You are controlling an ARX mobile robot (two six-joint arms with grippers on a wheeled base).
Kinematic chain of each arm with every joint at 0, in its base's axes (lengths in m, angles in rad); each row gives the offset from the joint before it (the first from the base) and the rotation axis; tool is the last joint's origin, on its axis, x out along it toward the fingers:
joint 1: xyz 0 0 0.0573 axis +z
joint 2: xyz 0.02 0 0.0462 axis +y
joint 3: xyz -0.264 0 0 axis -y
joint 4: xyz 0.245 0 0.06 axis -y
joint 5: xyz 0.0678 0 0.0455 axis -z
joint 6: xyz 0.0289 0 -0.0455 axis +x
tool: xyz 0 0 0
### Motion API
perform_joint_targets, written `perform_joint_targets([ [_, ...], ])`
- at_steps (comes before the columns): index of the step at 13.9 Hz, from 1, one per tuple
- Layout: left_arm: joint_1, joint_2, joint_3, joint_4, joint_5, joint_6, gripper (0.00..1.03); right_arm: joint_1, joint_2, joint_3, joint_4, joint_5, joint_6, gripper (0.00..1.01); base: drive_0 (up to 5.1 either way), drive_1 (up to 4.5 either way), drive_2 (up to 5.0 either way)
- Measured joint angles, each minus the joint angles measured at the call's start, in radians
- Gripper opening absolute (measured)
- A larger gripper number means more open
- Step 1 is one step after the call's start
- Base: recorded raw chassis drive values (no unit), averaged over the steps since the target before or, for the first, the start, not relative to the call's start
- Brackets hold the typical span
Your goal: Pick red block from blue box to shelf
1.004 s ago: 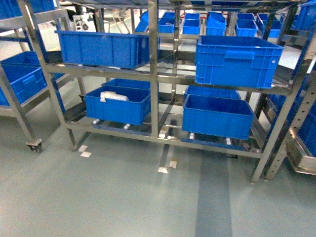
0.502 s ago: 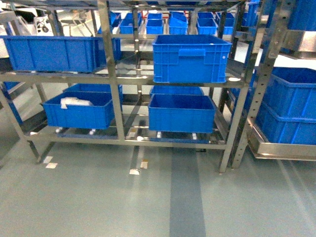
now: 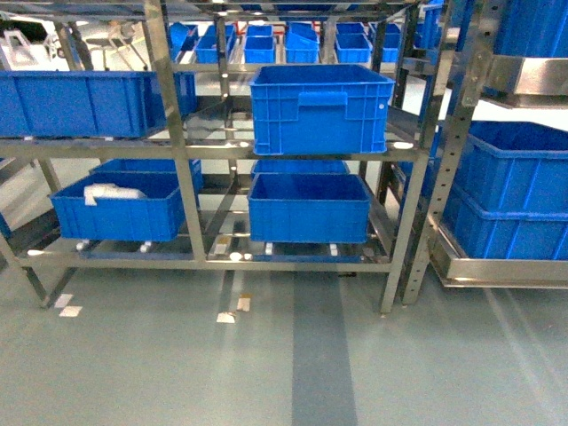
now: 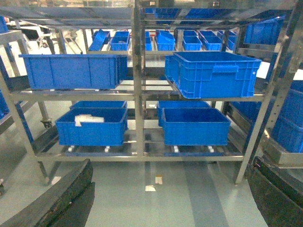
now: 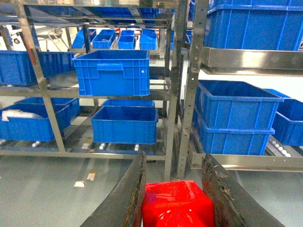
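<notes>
My right gripper (image 5: 176, 189) is clamped on the small glossy red plastic block (image 5: 177, 208), carried low, well short of the tall stainless-steel shelf (image 3: 177, 177). Left gripper (image 4: 161, 198): jaws spread wide, nothing held. Risk, as I judge it: the block slipping while the base moves, or clipping a perforated upright. Grey-green floor (image 3: 133, 373), paper scraps (image 3: 226, 317) near the rack, bright blue ribbed crates (image 3: 319, 106) on its tiers.

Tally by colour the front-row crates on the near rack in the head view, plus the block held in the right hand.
Blue crates: 4
Red block: 1
Total: 5
</notes>
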Motion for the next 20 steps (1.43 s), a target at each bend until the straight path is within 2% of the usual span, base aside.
perform_joint_targets([
  [7, 0.001, 0.000, 0.000, -0.001, 0.000, 0.000, 0.98, 0.000, 0.000, 0.000, -0.002, 0.000, 0.000, 0.28, -2.2, 4.92, -2.5],
  [20, 0.000, 0.000, 0.000, -0.001, 0.000, 0.000, 0.98, 0.000, 0.000, 0.000, -0.002, -0.002, 0.000, 0.28, 0.0, 3.74, -3.8],
])
